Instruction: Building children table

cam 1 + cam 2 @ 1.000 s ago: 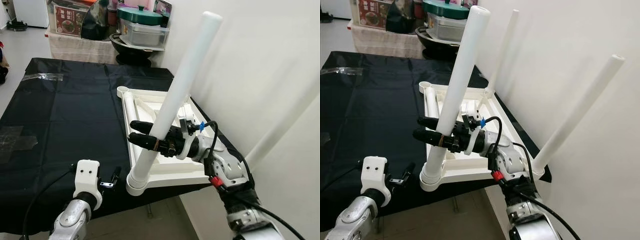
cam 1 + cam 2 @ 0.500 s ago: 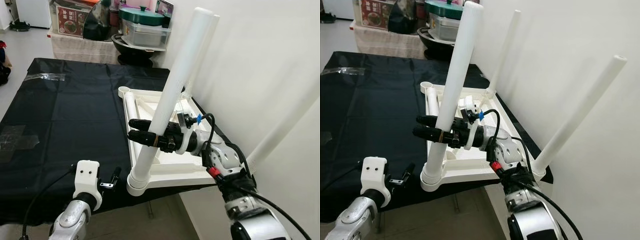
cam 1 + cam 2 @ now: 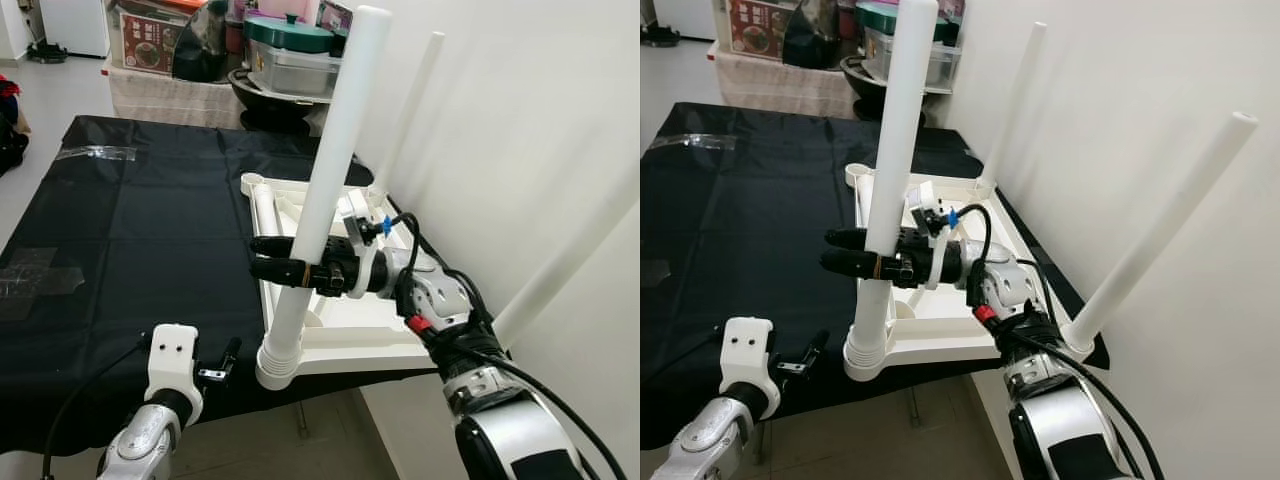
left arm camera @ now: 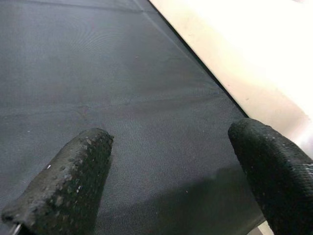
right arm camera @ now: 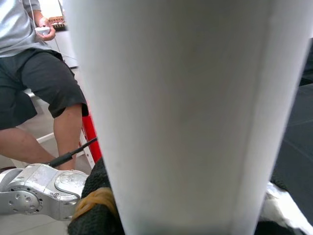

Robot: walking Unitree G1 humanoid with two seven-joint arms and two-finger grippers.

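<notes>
Compared with the earlier frames, the white table leg [image 3: 325,180] is brought nearer to upright, its top swung away from the wall while its foot is kept in the corner socket.

Left eye view: the upturned white table top [image 3: 345,335] is seen lying on the black cloth [image 3: 130,230], with its near corner socket [image 3: 280,365] at the table's front edge. The leg is seated in that socket and its long axis runs up and slightly toward the wall. The right gripper [image 3: 270,265] is closed around the leg's lower part, reaching in from the wall side. The left gripper [image 3: 230,355] is held low, just beside the socket, with nothing in it.

Right eye view: two further legs [image 3: 1015,100] [image 3: 1160,235] are shown already standing at the wall-side corners, leaning toward the wall. A fourth socket [image 3: 857,176] at the far corner is unfilled, with a white tube [image 3: 868,215] lying along the edge beside it.

Left wrist view: the left gripper's fingers [image 4: 68,186] are set wide apart over the cloth.

Right wrist view: the leg is pressed between the right gripper's black fingers [image 5: 98,200]; a seated person [image 5: 34,73] is visible beyond. The leg lies nearer the right arm, so any final straightening is judged to fall to it.
</notes>
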